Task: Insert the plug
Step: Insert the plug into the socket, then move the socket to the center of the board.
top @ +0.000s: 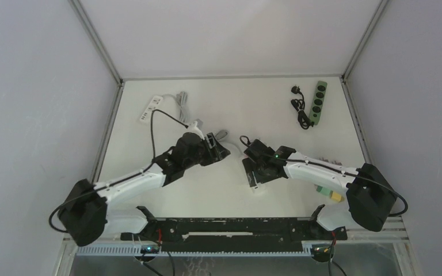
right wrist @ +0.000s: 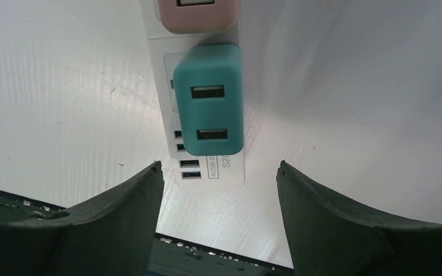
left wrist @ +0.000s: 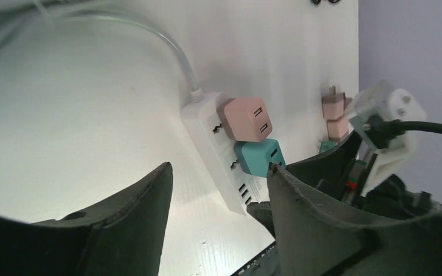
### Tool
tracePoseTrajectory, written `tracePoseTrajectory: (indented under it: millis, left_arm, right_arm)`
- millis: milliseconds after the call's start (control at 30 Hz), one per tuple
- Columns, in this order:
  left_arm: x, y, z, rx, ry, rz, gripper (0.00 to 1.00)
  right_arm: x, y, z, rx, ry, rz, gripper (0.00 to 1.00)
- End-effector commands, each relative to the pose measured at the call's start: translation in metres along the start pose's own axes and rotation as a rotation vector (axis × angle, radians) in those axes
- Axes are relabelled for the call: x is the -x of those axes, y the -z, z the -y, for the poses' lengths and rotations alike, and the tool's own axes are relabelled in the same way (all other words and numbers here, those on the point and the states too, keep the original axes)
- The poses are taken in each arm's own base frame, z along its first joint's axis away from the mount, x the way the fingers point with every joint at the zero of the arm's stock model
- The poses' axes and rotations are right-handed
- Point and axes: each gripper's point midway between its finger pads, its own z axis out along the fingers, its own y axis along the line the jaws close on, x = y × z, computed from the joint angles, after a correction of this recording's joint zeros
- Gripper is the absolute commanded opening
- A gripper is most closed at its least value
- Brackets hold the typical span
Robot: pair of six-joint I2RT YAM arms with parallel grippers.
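The right gripper (right wrist: pixel 220 172) hangs over the white desk (right wrist: pixel 57 86) with its jaws apart and empty, the near end of a white power strip (right wrist: pixel 230 172) lying between its fingertips. Just beyond them the teal plug (right wrist: pixel 208 98) sits seated in the strip, its two USB ports facing the camera. A pink plug (right wrist: pixel 195 14) occupies the next socket farther on. The left gripper (left wrist: pixel 220 169), likewise parted and holding nothing, faces the same strip from the side, with both plugs a little way ahead of its fingers. A white cable (left wrist: pixel 172 52) leaves the strip's far end. Near the desk's far edge lie a green power strip (top: pixel 319 102) and another white strip (top: pixel 149 107).
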Motion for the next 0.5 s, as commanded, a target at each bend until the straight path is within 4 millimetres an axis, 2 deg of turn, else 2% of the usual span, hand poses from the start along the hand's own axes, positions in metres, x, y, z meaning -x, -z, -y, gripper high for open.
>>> tracePoseTrajectory:
  millis: [0,167,300,400,467]
  left_arm:
    - [0.032,0.045,-0.038,0.186,-0.125,0.143,0.70]
    - [0.064,0.106,-0.055,0.294,-0.183,0.256,0.85]
    - [0.092,0.161,-0.052,0.341,-0.261,0.358,0.99]
    - [0.119,0.206,-0.042,0.369,-0.331,0.462,1.00]
    - [0.135,0.229,-0.039,0.401,-0.394,0.520,1.00]
  right_arm:
    - [0.019,-0.002,-0.011,0.006,-0.033,0.110,0.79]
    - [0.019,-0.014,-0.015,-0.020,-0.022,0.112,0.79]
    - [0.018,-0.020,-0.015,-0.030,-0.020,0.105,0.79]
    - [0.018,-0.023,-0.016,-0.034,-0.022,0.101,0.78]
    - [0.018,-0.024,-0.016,-0.037,-0.027,0.101,0.77]
